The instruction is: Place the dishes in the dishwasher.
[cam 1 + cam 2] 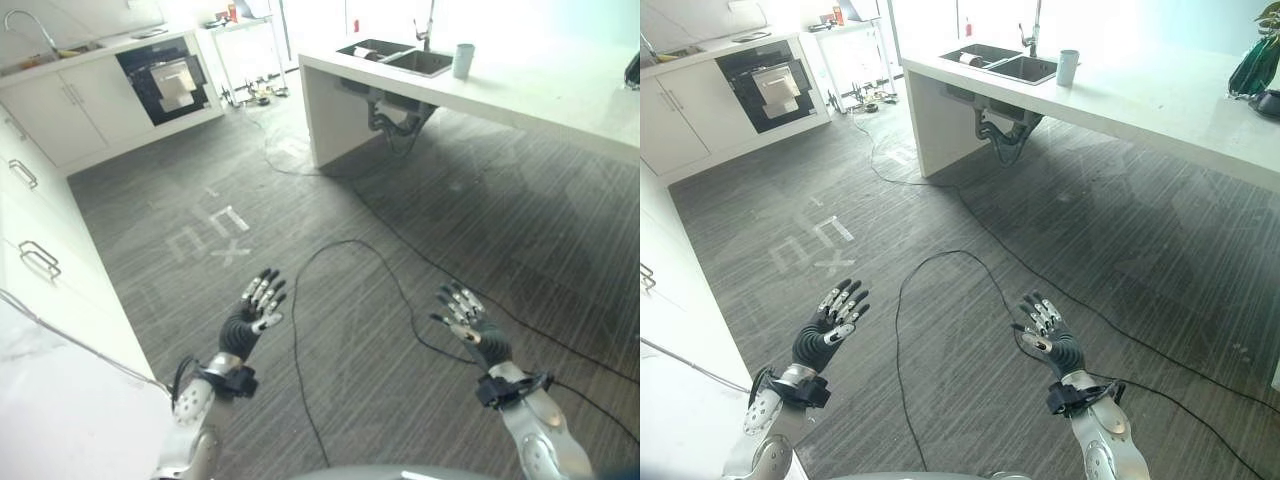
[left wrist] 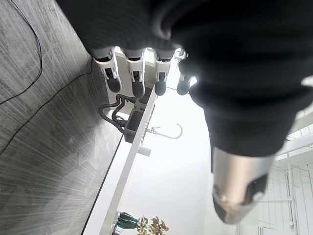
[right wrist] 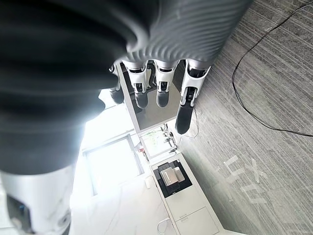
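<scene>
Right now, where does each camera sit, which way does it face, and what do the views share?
Left eye view: on the head, looking down at the floor; left hand and right hand raised, open, empty.
Right eye view: beside it, same scene; the cup stands by the sink.
Left wrist view: on the left wrist, looking along its fingers at the counter.
Right wrist view: on the right wrist, looking toward the dishwasher.
Both eye views share both hands and the dishwasher.

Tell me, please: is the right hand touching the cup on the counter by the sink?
Apart. In the left eye view the right hand hangs open over the bare floor, while the cup stands far off on the counter.
</scene>
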